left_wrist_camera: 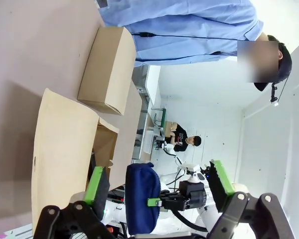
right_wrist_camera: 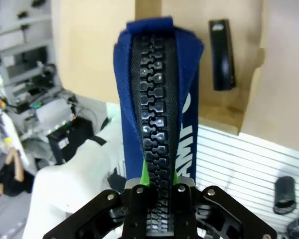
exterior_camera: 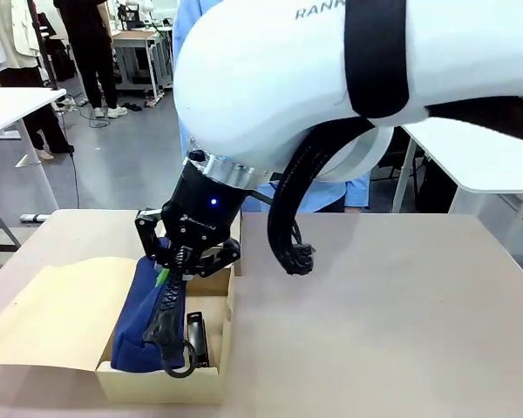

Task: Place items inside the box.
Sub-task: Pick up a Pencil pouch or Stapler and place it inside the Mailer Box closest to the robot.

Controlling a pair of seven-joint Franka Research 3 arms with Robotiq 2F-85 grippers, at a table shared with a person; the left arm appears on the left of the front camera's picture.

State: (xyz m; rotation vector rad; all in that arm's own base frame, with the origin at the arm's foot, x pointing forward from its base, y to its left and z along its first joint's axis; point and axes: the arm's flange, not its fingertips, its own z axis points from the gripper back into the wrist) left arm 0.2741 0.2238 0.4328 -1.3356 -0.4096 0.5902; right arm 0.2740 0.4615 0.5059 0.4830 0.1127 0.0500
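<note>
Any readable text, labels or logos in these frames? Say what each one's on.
"RANK": on the right arm's white shell, front view; the letters are cut off by a black band.
White lettering on the navy pouch: sideways and partly hidden, not readable.
Small white mark on the right gripper's black body: too small to read.

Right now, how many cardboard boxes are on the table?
2. The big open box sits at the table's near left edge, with the pouch partly inside. The small closed box lies just beyond it, toward the person. The arm could hide more.
</note>
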